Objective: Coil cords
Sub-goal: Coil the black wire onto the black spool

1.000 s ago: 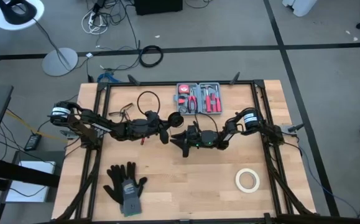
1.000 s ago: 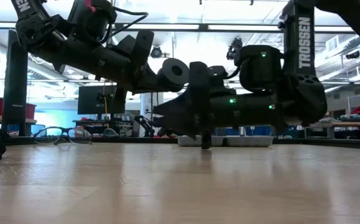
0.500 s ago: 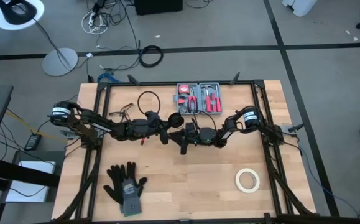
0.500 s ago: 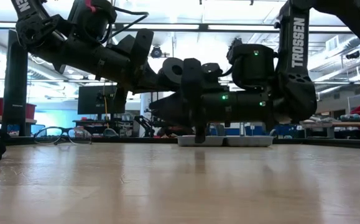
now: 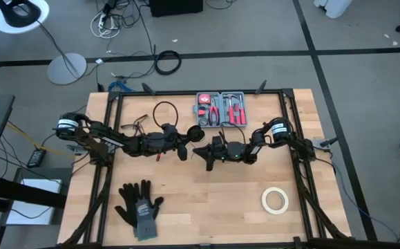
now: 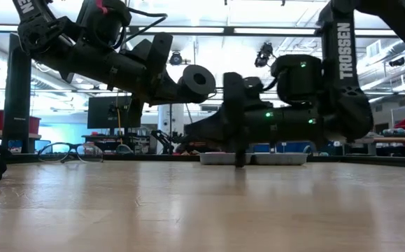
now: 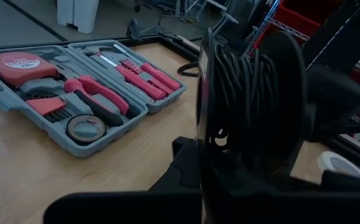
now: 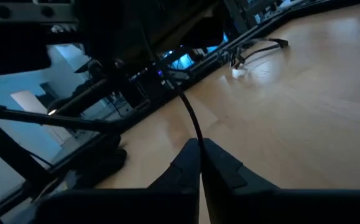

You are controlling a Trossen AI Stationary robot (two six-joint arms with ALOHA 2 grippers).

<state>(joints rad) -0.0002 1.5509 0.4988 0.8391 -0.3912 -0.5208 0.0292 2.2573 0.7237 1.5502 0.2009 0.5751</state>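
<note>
Cord [image 7: 245, 81] mostly wound on spool, held mid-table by left gripper [image 5: 184, 148], clamped tight. Right gripper [image 8: 199, 163] pinched on loose strand just beside. Looks like short tail left.

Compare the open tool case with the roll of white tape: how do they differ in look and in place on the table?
The tool case is grey, rectangular and holds red-handled tools; the roll of white tape is a plain ring. The case lies at the table's far edge, the tape near the front right. Both lie flat on the table, clear of both arms.
</note>
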